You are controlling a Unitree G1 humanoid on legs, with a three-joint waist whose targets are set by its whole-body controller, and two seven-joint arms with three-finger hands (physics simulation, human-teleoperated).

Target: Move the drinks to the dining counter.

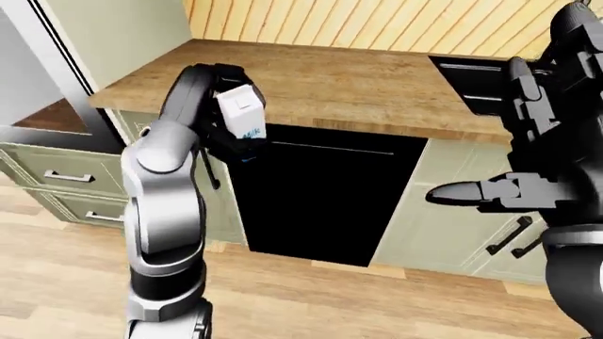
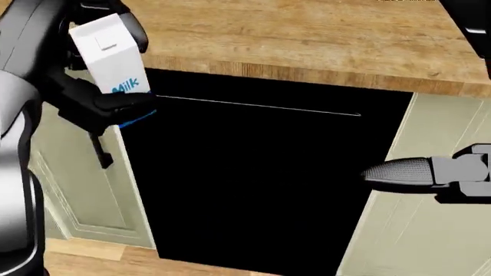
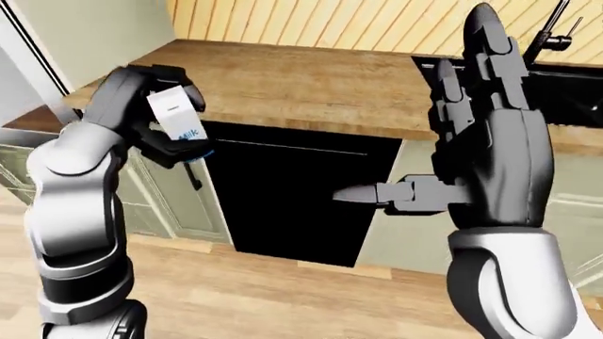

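Observation:
My left hand is shut on a white milk carton with blue "Milk" lettering and holds it upright in the air, level with the edge of a wooden counter. The carton also shows in the left-eye view and the right-eye view. My right hand is raised at the right with its fingers spread open and holds nothing; one finger points left across the head view.
Below the counter is a black appliance front between pale green cabinet doors. A black sink with a tap sits at the counter's right. Drawers stand at the left. The floor is light wood.

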